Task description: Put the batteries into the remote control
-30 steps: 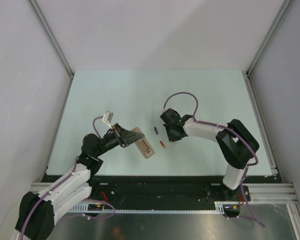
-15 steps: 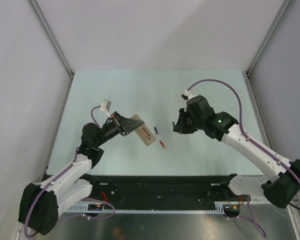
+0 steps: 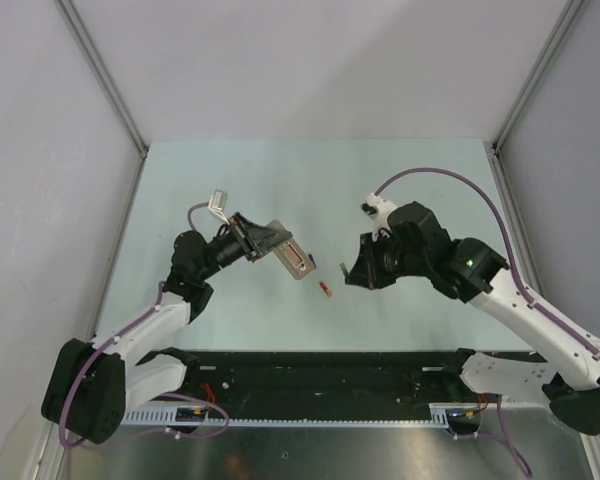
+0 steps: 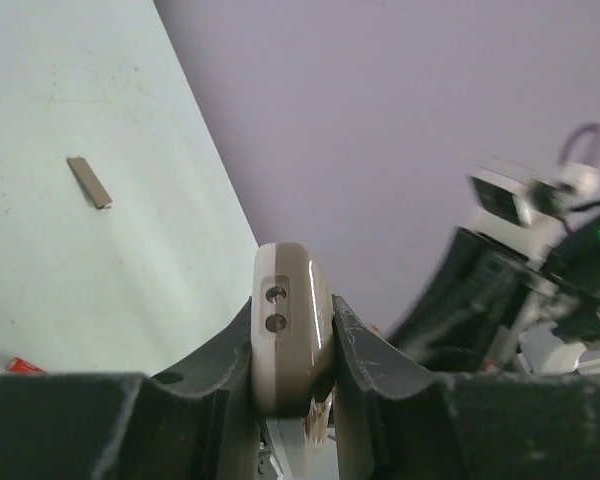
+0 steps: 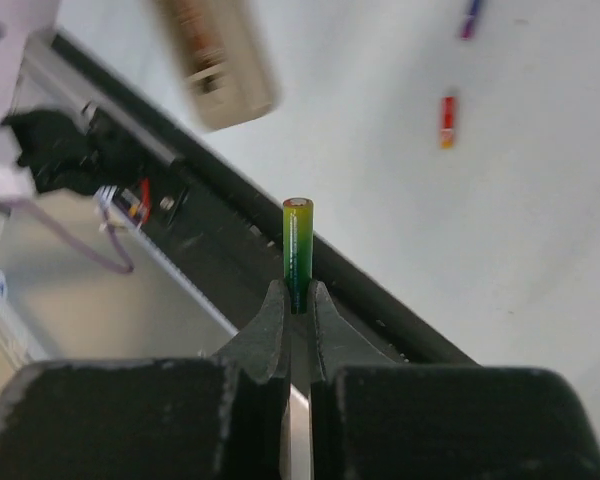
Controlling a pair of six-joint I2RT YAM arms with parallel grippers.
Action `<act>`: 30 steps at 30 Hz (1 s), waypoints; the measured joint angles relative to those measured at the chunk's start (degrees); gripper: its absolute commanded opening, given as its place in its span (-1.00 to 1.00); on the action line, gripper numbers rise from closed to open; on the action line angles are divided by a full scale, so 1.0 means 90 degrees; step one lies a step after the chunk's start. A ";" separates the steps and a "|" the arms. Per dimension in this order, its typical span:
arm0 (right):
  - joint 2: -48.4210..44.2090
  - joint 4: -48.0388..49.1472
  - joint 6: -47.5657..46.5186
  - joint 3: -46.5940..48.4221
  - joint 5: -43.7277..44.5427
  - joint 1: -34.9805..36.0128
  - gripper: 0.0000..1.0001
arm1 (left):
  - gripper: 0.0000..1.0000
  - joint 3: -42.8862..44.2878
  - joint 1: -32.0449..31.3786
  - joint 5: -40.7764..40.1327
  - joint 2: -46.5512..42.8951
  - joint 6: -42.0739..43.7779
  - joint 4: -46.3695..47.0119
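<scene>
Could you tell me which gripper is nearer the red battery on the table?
Right: the right gripper hovers just right of the red battery; the left gripper is farther off to its left.

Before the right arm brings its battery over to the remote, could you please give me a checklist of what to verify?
1. Remote held: ok. The left gripper is shut on the remote control.
2. Battery in hand: ok. The right gripper is shut on the green battery, which sticks straight out past the fingertips.
3. Cover off: ok. The grey cover lies on the table.
4. Battery lined up with the remote: not ok. In the right wrist view the remote sits off to one side.
5. Compartment free, polarity right: cannot tell.
6. Spares out of the way: ok. The red battery and blue battery lie on the table.
</scene>
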 measured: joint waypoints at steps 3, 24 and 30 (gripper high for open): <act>-0.0083 -0.0063 -0.0236 0.0265 0.0107 0.0770 -1.00 | -0.99 0.0000 0.0000 0.0046 0.0131 0.0131 -0.0010; 0.2013 -0.0566 -0.0675 0.1821 0.0877 0.1948 -1.00 | -1.00 -0.0063 -0.0731 0.0311 -0.0219 0.0391 -0.0046; 0.2361 -0.0644 -0.0775 0.2560 0.1049 0.2079 -1.00 | -1.00 -0.0260 -0.0848 0.0313 -0.0469 0.0444 -0.0044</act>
